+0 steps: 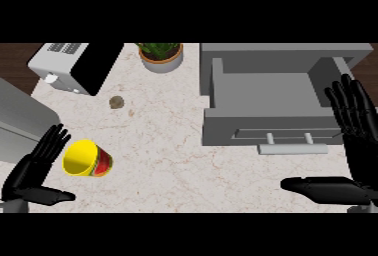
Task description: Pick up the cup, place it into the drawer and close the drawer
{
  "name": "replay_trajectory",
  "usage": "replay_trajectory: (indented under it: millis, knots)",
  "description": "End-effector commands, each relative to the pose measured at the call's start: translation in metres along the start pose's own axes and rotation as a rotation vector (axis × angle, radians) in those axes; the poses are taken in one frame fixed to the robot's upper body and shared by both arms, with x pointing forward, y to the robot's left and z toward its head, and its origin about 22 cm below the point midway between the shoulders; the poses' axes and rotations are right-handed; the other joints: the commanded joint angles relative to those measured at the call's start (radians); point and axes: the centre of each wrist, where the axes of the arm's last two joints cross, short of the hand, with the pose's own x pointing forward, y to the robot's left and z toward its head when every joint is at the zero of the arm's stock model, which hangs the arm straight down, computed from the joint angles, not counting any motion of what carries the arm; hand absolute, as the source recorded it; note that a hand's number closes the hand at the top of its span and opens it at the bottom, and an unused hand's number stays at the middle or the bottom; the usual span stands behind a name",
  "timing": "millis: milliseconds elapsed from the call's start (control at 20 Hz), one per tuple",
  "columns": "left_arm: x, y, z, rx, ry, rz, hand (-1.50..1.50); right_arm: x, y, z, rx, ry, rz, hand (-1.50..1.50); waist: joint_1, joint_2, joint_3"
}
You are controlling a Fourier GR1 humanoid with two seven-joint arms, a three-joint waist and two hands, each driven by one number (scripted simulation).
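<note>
Left hand [31, 174] is low at the left edge, fingers straight and spread, thumb out to the side, holding nothing. Just beside its fingertips is the cup [87, 159], yellow inside and red outside, standing upright on the counter [170, 165] with its mouth facing up; I cannot tell if they touch.

Over on the right, the right hand [359, 145] is open too, fingers up and thumb pointing inward, resting near the edge beside the drawer [251, 122].

The drawer is pulled open with nothing showing inside, and its handle [291, 148] faces the robot.

By my reckoning, nothing is done yet. The cup is not grasped and is well apart from the drawer. Lifting, placing and closing are all left.
</note>
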Motion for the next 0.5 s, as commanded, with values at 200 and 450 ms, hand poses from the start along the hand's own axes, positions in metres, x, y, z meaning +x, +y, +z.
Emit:
replay_trajectory:
  millis: [200,450]
  knots:
    - [-0.029,0.003,0.005,-0.017,-0.066,0.04,-1.5,-0.004,0.0,0.001,0.016,0.0,-0.013,-1.5,-0.006,0.002,-0.001]
    - [-0.04,-0.002,0.012,0.005,-0.111,0.062,-1.5,-0.016,-0.003,-0.001,-0.002,-0.005,-0.019,-1.5,-0.007,0.006,-0.002]
